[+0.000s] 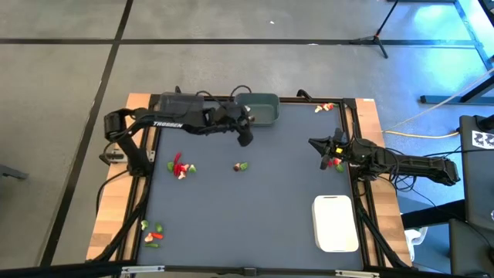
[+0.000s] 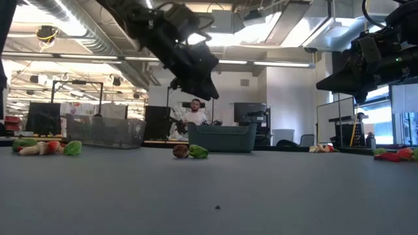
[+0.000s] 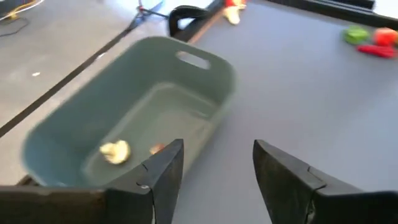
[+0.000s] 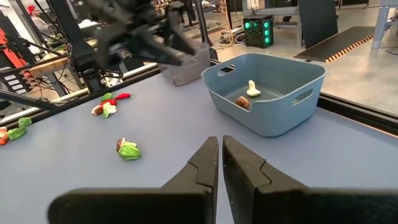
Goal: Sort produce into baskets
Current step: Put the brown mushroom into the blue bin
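A grey-teal bin (image 1: pixel 262 109) stands at the table's far edge, with a pale piece (image 3: pixel 115 151) and a brownish piece (image 4: pixel 242 101) lying on its floor. My left gripper (image 3: pixel 217 165) hangs open and empty above the table, just on the near side of this bin (image 3: pixel 137 106). A green-and-brown piece (image 1: pixel 241 166) lies on the table nearer than the left gripper (image 1: pixel 245 140). My right gripper (image 1: pixel 312 143) is shut and empty at the table's right side, beside a small red and green cluster (image 1: pixel 334 163).
A white tray (image 1: pixel 336 224) sits at the near right. A grey bin (image 2: pixel 104 130) stands at the far left, behind my left arm. Produce clusters lie at left centre (image 1: pixel 180 166), near left (image 1: pixel 152 232) and far right (image 1: pixel 324 108). The table's middle holds the green-and-brown piece.
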